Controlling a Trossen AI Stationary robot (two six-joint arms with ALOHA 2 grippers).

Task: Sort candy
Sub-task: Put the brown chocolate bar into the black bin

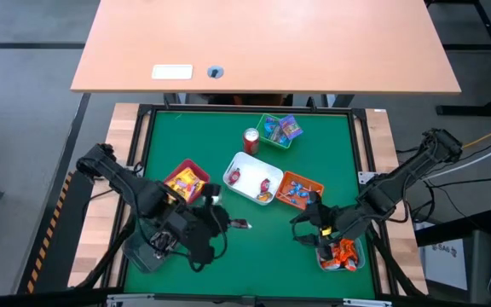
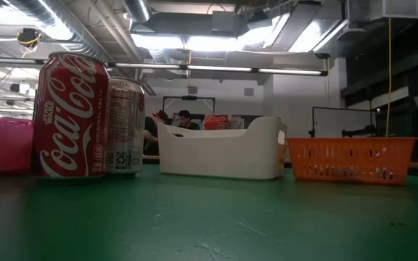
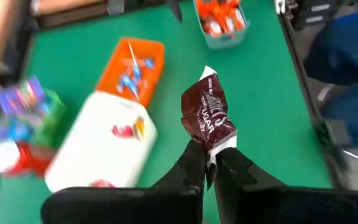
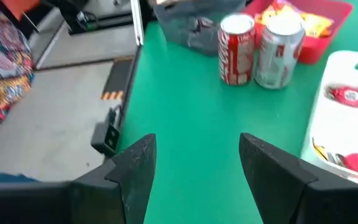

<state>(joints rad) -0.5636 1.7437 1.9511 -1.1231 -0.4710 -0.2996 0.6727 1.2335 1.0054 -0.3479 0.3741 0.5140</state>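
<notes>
Green table (image 1: pixel 254 247): left tool (image 3: pixel 209 163) clamps a dark candy bar (image 3: pixel 207 117), its label creased; right tool (image 4: pixel 197 163) gapes.

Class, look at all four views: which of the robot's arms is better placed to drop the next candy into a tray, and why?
Probably left. The left gripper is shut on a dark candy bar above the mat; the right gripper is open and empty.

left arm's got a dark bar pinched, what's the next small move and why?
Probably carry the dark bar to whichever tray takes dark bars and release. The left gripper is shut on its wrapper edge, above bare green mat. I can't tell which tray. Right gripper is open, holding nothing.
</notes>
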